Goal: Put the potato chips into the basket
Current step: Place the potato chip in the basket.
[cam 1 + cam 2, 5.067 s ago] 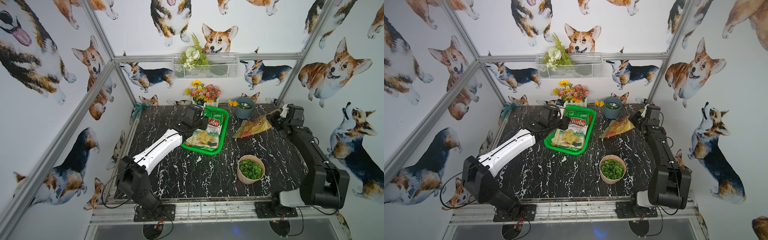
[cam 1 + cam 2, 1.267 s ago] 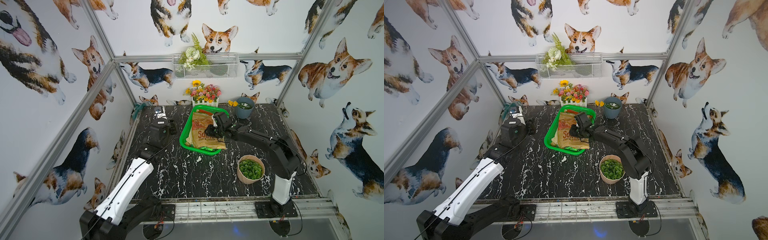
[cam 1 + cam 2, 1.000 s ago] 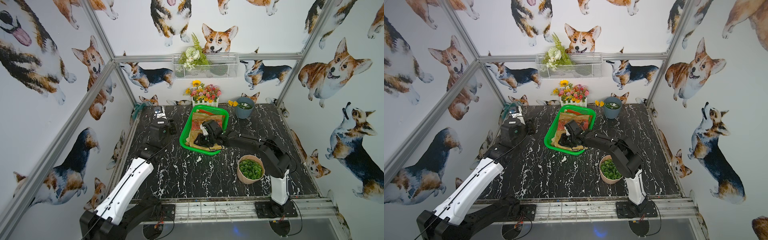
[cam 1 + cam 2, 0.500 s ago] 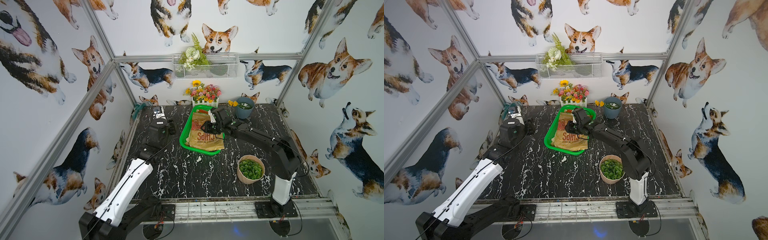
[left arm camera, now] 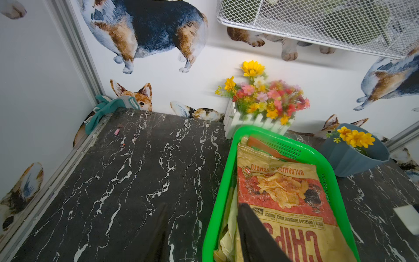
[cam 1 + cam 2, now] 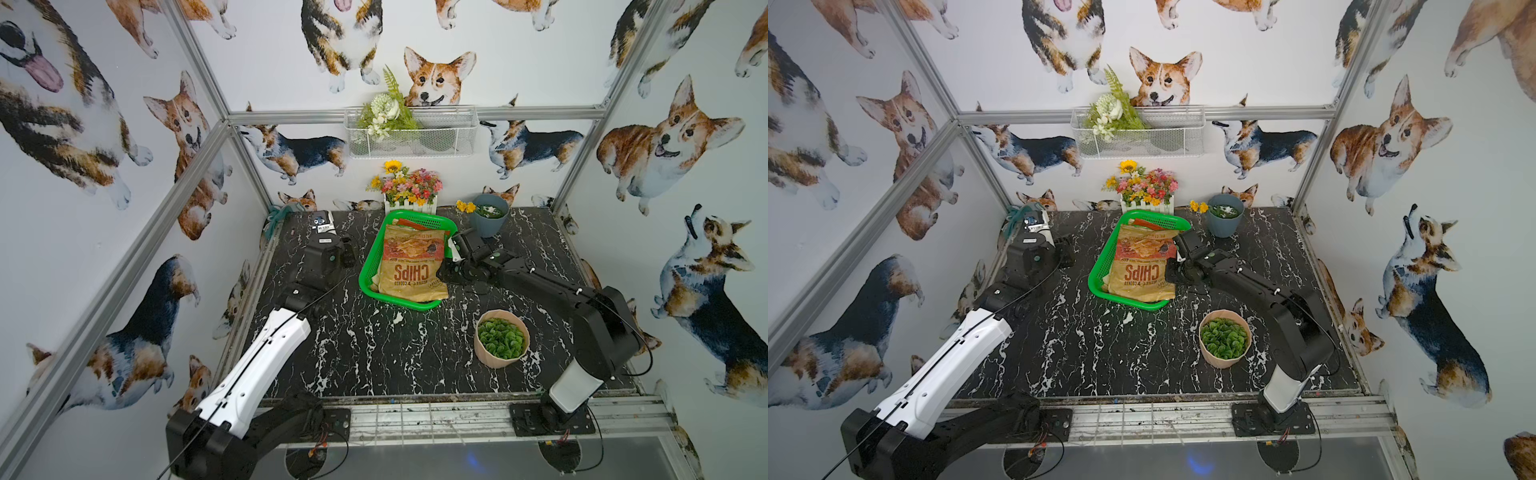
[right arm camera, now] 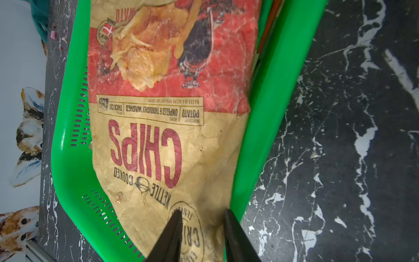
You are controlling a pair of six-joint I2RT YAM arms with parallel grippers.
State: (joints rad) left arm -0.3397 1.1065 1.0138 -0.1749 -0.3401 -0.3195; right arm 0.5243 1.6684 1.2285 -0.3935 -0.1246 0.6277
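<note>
The green basket [image 6: 368, 266] [image 6: 1098, 266] stands at the back middle of the black marble table. A tan-and-red "CHIPS" bag [image 6: 411, 266] [image 6: 1142, 266] [image 7: 163, 136] lies flat on top of it, its near end over the front rim. Under it show a pale yellow bag's edge [image 5: 229, 222] and a rust-coloured bag [image 5: 260, 145]. My right gripper [image 6: 451, 266] [image 7: 201, 212] is open, hovering over the top bag's corner at the basket's right rim [image 7: 267, 113] with nothing held. Left of the basket, my left gripper [image 6: 345, 255] [image 5: 203, 205] is open and empty.
A beige pot of green leaves [image 6: 500, 337] stands front right of the basket. Behind it, a blue-grey pot with yellow flowers [image 6: 490, 220] sits near the back wall. A white-fenced flower box [image 6: 409, 195] is right behind the basket, a white wire basket [image 6: 411, 133] on the wall above.
My right gripper was down on the tan-and-red bag in the basket, then lifted and drew back to the right rim. The bag now lies flat. The left arm has moved left and up a little.
</note>
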